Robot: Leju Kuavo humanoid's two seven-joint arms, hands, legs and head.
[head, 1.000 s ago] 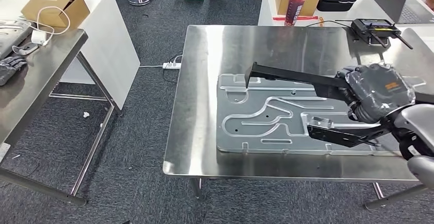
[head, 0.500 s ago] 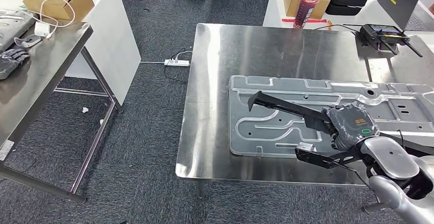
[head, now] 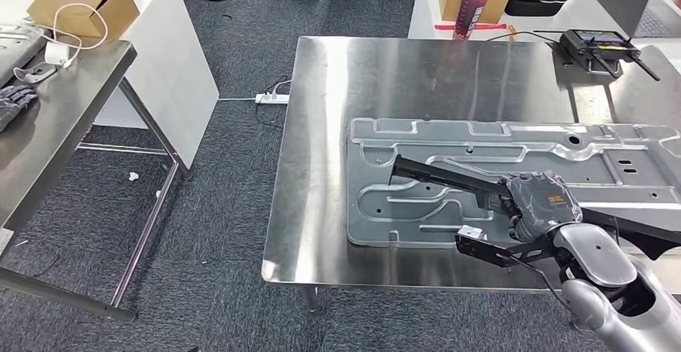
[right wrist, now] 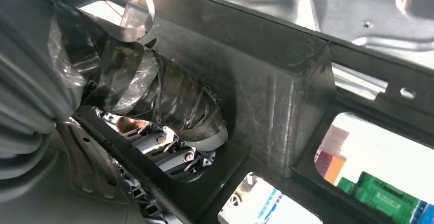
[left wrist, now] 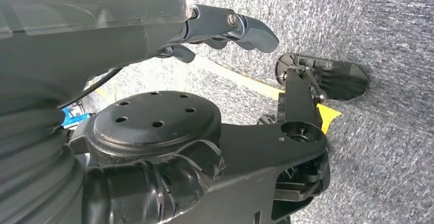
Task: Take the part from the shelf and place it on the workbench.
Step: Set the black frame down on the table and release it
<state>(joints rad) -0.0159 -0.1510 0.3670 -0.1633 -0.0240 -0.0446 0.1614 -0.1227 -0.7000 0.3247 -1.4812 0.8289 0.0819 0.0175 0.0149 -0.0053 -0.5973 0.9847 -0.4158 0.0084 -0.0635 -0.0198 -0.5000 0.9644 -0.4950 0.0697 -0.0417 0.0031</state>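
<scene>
Part: black frame part (head: 450, 177), a long bar, carried just above the steel worktop (head: 321, 207) over the pressed metal panel (head: 417, 139) lying there.
Right hand: right hand (head: 540, 201) wrapped around the part near the bar's middle; wrist view shows taped fingers (right wrist: 169, 101) clamped on the black frame.
Left hand: left hand (left wrist: 153, 40) hangs over carpet, fingers loosely curled, holding nothing.
Key relation: long axis runs left to right, free end pointing left and slightly far; right hand is the one carrying.
Next call: lower it flat, I'd say.
Writing: orange mark on the hand's back, unreadable.
</scene>
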